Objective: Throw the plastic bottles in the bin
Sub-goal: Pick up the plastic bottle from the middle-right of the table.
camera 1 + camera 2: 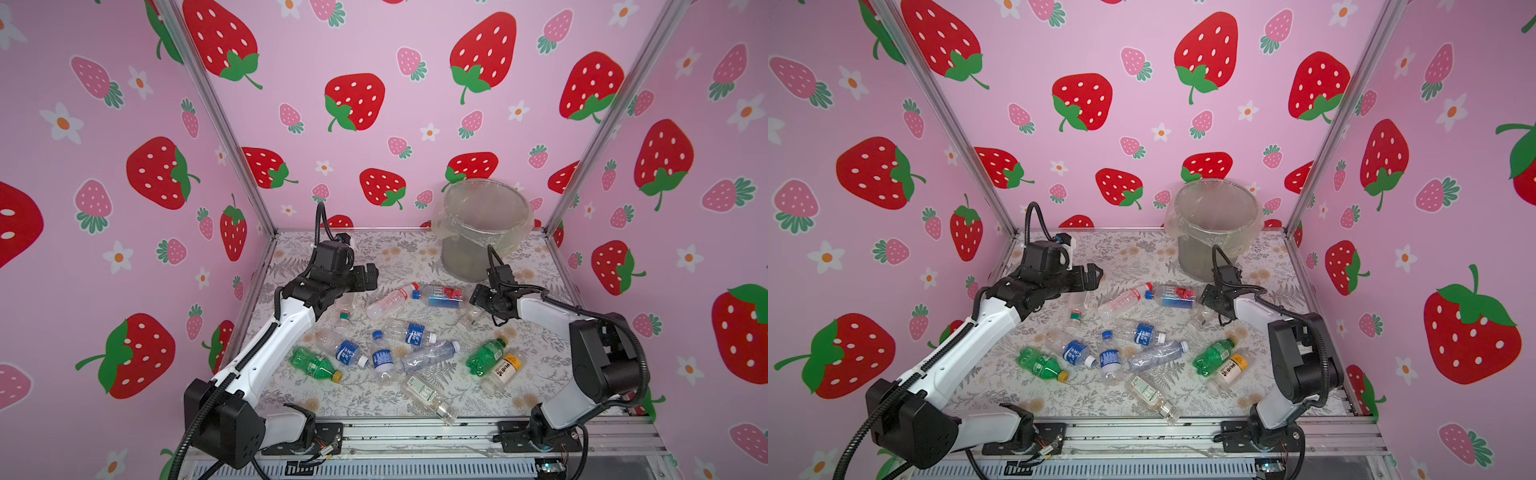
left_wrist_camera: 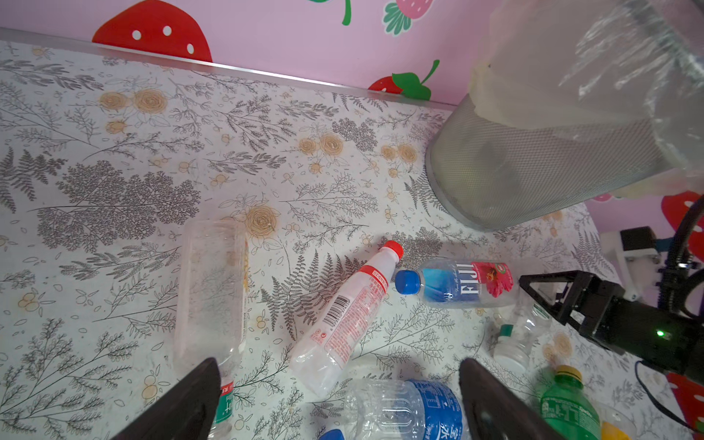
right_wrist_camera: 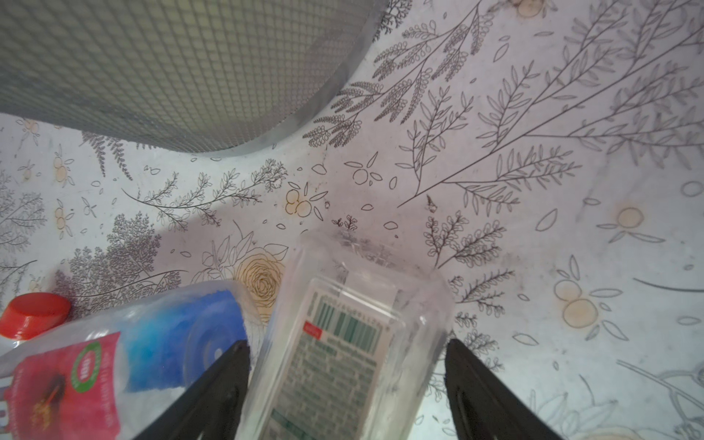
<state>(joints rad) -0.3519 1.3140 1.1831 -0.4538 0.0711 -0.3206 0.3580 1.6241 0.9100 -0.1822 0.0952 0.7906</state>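
Note:
Several plastic bottles lie scattered on the floral tabletop in both top views. My right gripper (image 1: 478, 297) (image 3: 346, 343) is low over a clear bottle with a green-printed label (image 3: 343, 335) (image 1: 471, 316). Its open jaws straddle that bottle, one finger close to each side. Beside it lies a Fiji bottle (image 1: 442, 296) (image 3: 114, 354). The bin (image 1: 461, 262) (image 3: 171, 68), grey mesh with a clear liner, stands just behind. My left gripper (image 1: 372, 274) (image 2: 339, 365) hangs wide open above a red-capped white bottle (image 2: 350, 316) and a blue-labelled one (image 2: 411, 411), holding nothing.
A clear bottle (image 2: 211, 289) lies under the left wrist. Two green bottles (image 1: 316, 365) (image 1: 486, 353), several blue-labelled ones and a yellow-capped white bottle (image 1: 505, 370) lie nearer the front rail. Pink strawberry walls close in the left, back and right sides.

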